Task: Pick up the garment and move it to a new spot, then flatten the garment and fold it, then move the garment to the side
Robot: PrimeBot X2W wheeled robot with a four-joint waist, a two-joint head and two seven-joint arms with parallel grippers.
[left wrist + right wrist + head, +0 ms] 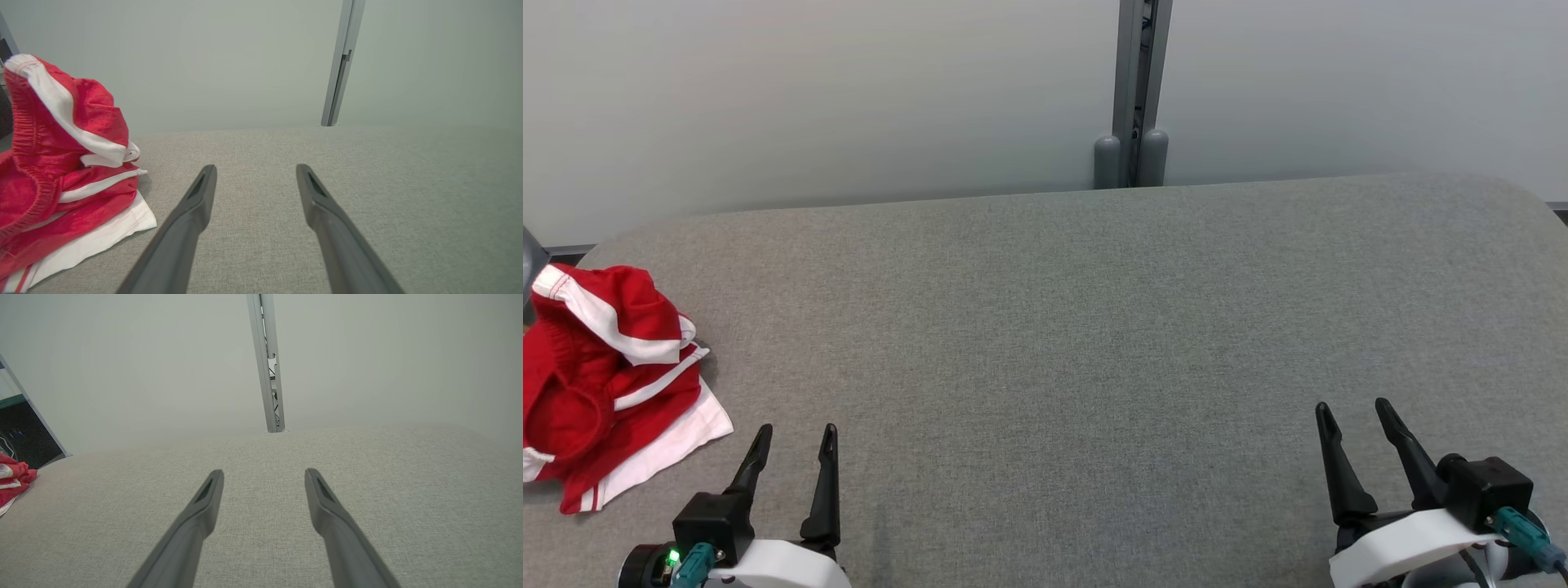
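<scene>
A crumpled red garment with white stripes lies in a heap at the far left of the grey fabric table. It fills the left side of the left wrist view, garment, and peeks in at the left edge of the right wrist view, garment. My left gripper is open at the lower left, just right of the heap and apart from it, with nothing between its fingers. At the lower right my right gripper is open and empty, far from the garment.
A pale wall runs behind the table, with a grey vertical post at its middle. The table's back corners are rounded. A dark opening shows past the table's left end.
</scene>
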